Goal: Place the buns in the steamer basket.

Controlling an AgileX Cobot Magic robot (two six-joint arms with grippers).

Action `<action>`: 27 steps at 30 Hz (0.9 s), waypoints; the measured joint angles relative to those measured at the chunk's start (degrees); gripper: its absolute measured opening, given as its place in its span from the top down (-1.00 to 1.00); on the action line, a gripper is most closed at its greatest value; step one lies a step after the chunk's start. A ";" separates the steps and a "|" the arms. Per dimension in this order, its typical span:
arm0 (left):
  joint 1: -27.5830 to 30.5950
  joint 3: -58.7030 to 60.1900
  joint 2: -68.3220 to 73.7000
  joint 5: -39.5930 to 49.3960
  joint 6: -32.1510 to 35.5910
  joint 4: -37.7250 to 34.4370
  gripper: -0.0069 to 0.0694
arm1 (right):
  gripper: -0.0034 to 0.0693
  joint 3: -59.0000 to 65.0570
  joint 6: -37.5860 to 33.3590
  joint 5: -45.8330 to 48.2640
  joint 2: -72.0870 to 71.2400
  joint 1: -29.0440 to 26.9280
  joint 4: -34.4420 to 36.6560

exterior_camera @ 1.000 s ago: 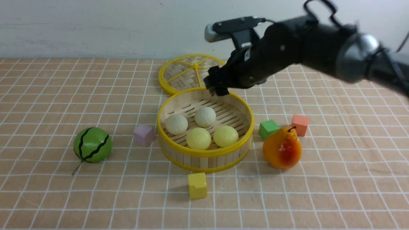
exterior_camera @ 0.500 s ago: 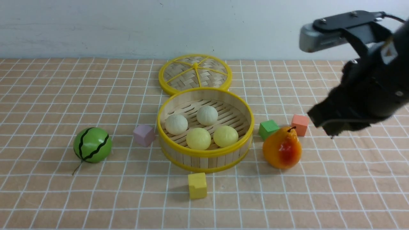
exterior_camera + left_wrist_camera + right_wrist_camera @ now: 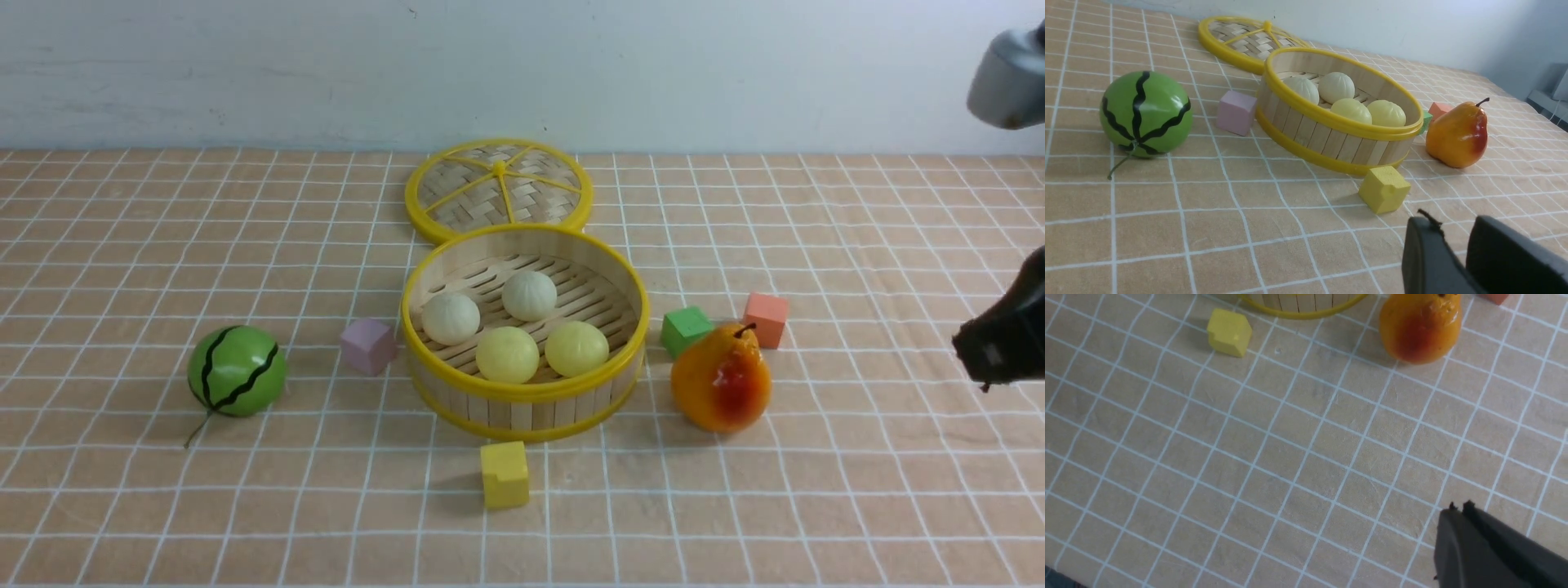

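The steamer basket (image 3: 522, 394) stands mid-table. Inside it lie all the buns: two off-white pleated ones (image 3: 451, 318) (image 3: 529, 295) and two pale yellow ones (image 3: 507, 354) (image 3: 576, 348). The left wrist view shows the basket (image 3: 1331, 120) and the buns too (image 3: 1336, 87). My right gripper (image 3: 984, 367) is at the far right edge, well away from the basket, shut and empty (image 3: 1458, 506). My left gripper (image 3: 1457, 222) is out of the front view. It hovers low near the table's front, with its jaws a narrow gap apart and empty.
The flat woven lid (image 3: 498, 189) lies behind the basket. A green watermelon ball (image 3: 237, 370) is to the left and a pink cube (image 3: 368, 345) sits beside the basket. A yellow cube (image 3: 504, 474) is in front. A green cube (image 3: 686, 329), an orange-red cube (image 3: 766, 318) and a pear (image 3: 721, 380) are to the right.
My right arm has pulled back from over the basket's far rim to the right edge of the view, lower down. The buns stay in the basket.
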 joint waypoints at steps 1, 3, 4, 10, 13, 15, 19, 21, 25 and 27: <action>0.00 0.00 0.00 0.08 0.00 0.00 0.41 | 0.96 0.74 -0.73 -0.07 -1.74 -0.62 -0.40; 0.00 0.00 0.00 0.08 0.00 0.00 0.41 | 0.96 3.54 -1.75 -1.40 -6.41 -3.49 -0.59; 0.00 0.00 0.00 0.13 0.00 0.00 0.40 | 0.96 5.44 -1.82 -2.50 -8.88 -5.17 -0.59; 0.00 0.00 0.00 0.13 0.00 0.00 0.39 | 0.96 31.72 -2.24 -27.26 -32.39 -17.59 0.94; 0.00 0.00 0.00 0.13 0.00 0.00 0.39 | 0.96 50.13 -2.24 -39.88 -45.25 -22.33 1.44; 0.00 0.00 0.00 0.13 0.00 0.00 0.38 | 0.96 59.83 -2.24 -44.58 -51.77 -24.24 1.74; 0.00 0.00 0.00 0.13 0.00 0.00 0.36 | 0.96 73.98 -2.24 -48.29 -61.82 -26.91 1.91; 0.00 0.00 0.00 0.13 0.00 0.00 0.35 | 0.96 74.50 -2.12 -48.11 -62.37 -27.27 1.96; 0.00 0.00 0.00 0.53 0.00 0.06 0.34 | 0.96 74.65 -2.06 -48.63 -62.84 -27.74 2.46; 0.00 0.00 0.00 0.81 0.00 0.06 0.34 | 0.96 74.65 -2.06 -48.66 -62.84 -27.74 2.52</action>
